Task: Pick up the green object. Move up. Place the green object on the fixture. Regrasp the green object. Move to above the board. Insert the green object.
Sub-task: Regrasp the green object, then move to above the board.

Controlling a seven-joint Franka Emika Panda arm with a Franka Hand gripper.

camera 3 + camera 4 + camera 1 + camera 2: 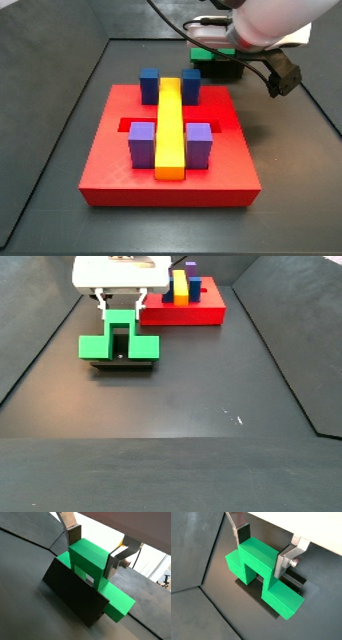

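Jaws: I read the gripper (264, 548) as straddling the raised middle of the green object (261, 572), plates at both flanks; whether they pinch, I cannot tell.
Green object: seated on the fixture (73, 594), long axis along the jaws' closing line (wings stick out either side).
Board: (201, 314) lies well apart, past the gripper (120, 298).
Step, my guess: regrasp.

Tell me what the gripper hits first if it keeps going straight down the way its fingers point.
The gripper straddles the raised middle of the green object, which sits on the fixture. Going straight down, its fingers would likely meet the green object's lower side steps first, then the fixture beneath. Exact clearance is unclear.
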